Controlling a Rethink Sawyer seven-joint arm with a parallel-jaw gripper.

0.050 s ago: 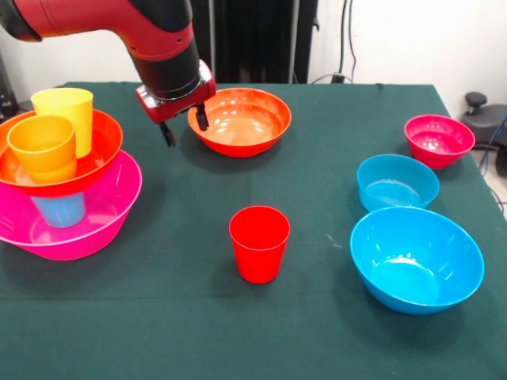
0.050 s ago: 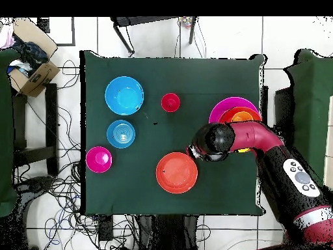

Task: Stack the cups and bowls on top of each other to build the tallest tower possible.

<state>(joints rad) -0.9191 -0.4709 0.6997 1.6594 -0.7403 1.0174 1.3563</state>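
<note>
Green-cloth table (image 1: 317, 119) w/ pink bowl (image 1: 95, 229), orange bowl (image 1: 240, 120), red cup (image 1: 259, 244), magenta bowl (image 1: 438, 140), sm. blue bowl (image 1: 396, 181), lg. blue bowl (image 1: 417, 260) on it.

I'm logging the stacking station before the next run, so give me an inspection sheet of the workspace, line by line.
Surface: green cloth table, flat.
Tower: pink bowl holding a light blue cup; an orange-red bowl rests on that cup, with an orange cup and a yellow cup inside.
Loose things: red cup upright mid-table; second orange-red bowl; large blue bowl; small blue bowl; magenta bowl.
Clutter: nothing seen on the table.
Claw: open, empty, beside the second orange-red bowl.
Cables: tangled on the floor beside the table.
Surroundings: cardboard box on the floor.
</note>
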